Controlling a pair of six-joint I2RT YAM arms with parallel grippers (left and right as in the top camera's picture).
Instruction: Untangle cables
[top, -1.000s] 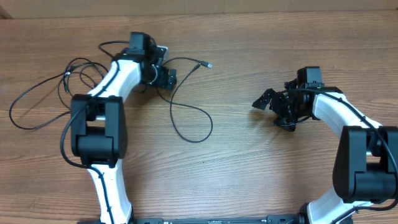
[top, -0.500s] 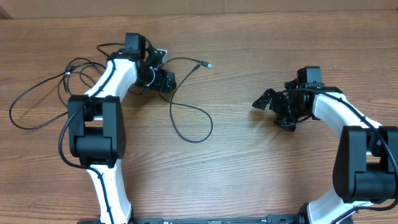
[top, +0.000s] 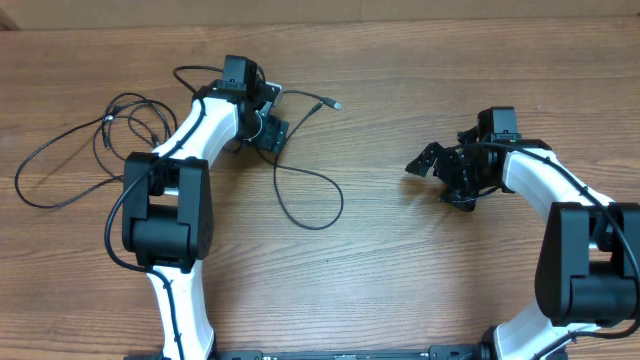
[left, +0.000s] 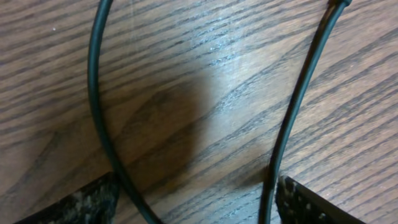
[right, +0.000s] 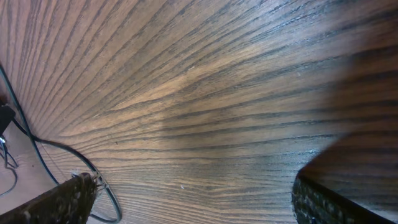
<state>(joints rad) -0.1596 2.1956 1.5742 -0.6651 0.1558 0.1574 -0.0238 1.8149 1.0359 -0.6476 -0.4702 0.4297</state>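
Thin black cables lie on the left half of the wooden table. One cable (top: 340, 205) runs from a silver-tipped plug (top: 335, 104) into a loose loop. A second cable (top: 108, 122) is bunched and looped at the far left. My left gripper (top: 270, 115) is low over the first cable and open. In the left wrist view two strands, one (left: 93, 81) on the left and one (left: 298, 99) on the right, run between its spread fingers (left: 81, 202), which do not pinch them. My right gripper (top: 440, 180) stands open over bare wood, nothing between its fingers (right: 336, 199).
The table's far edge (top: 420, 22) runs along the top of the overhead view. In the right wrist view part of a cable (right: 28, 134) shows far off at the left edge. Both arm bases stand at the near edge.
My left gripper has shifted a little right, toward the plug end of the cable, and its jaws have narrowed slightly. The right arm has not moved.
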